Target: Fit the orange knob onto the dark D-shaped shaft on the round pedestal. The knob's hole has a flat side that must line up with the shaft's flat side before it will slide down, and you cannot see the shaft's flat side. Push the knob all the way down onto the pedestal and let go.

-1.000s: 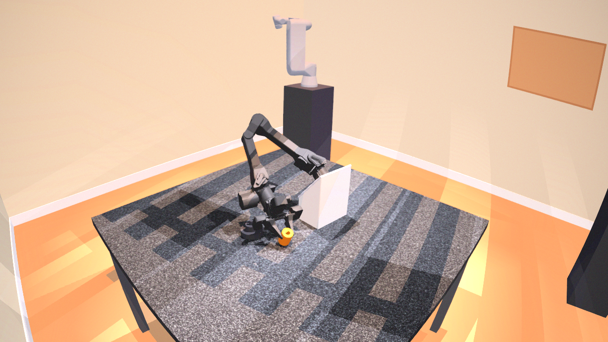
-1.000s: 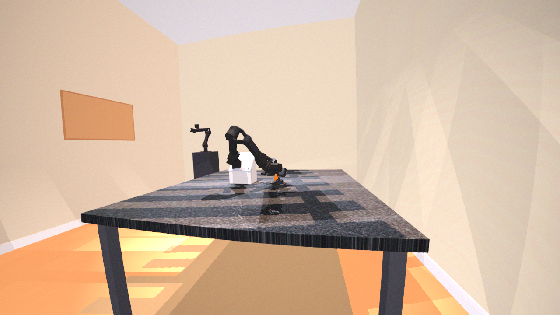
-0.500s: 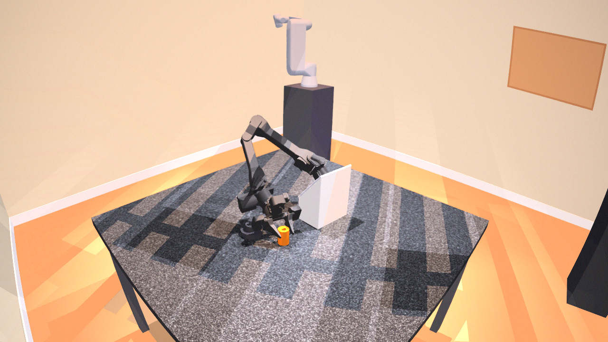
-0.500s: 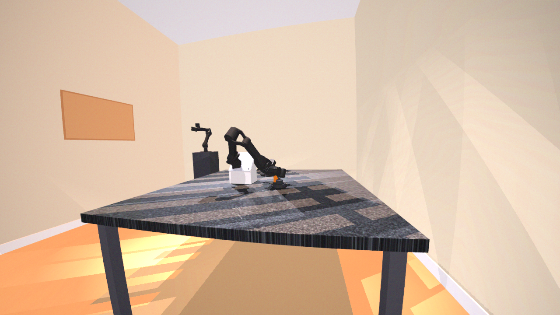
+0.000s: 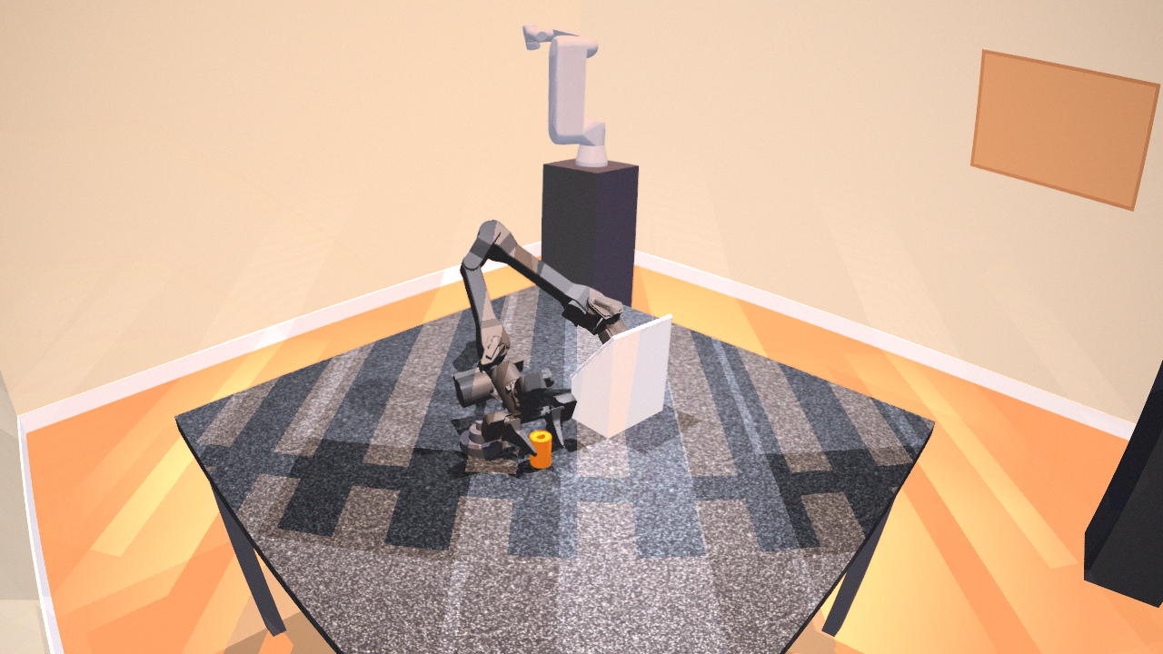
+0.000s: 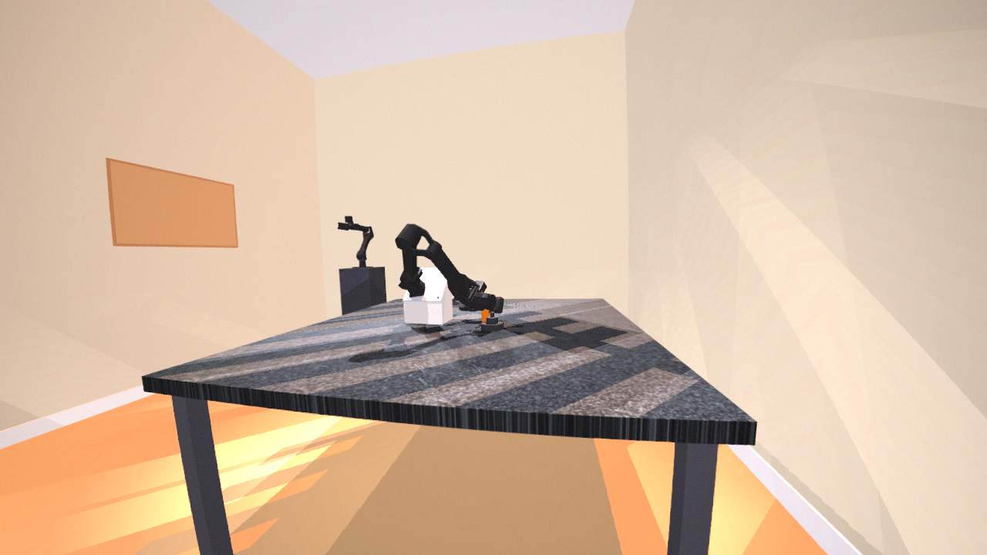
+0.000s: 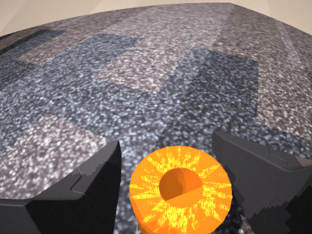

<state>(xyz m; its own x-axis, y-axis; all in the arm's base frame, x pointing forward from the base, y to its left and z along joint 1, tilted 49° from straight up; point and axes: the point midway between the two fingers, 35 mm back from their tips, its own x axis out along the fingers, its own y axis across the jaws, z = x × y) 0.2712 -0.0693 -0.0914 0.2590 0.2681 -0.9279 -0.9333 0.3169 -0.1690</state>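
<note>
The orange knob (image 5: 541,455) (image 6: 485,316) (image 7: 146,172) stands upright on the table, hole facing up. In the wrist view the hole's flat side is at its lower edge, slanting up to the right. My gripper (image 5: 548,449) (image 7: 167,143) is open around the knob, one finger on each side. A gap shows between the knob and the left finger. The round pedestal (image 5: 475,447) (image 6: 491,327) stands close beside the knob, left of it in the top view, partly behind the gripper. The dark shaft (image 6: 493,316) shows small on it; its flat side cannot be made out.
A white box with a sloped top (image 5: 624,381) (image 6: 427,312) stands behind the knob on the table, near the arm's base. A second arm (image 5: 569,89) (image 6: 363,241) stands on a dark plinth (image 5: 589,219) (image 6: 362,290) beyond the table.
</note>
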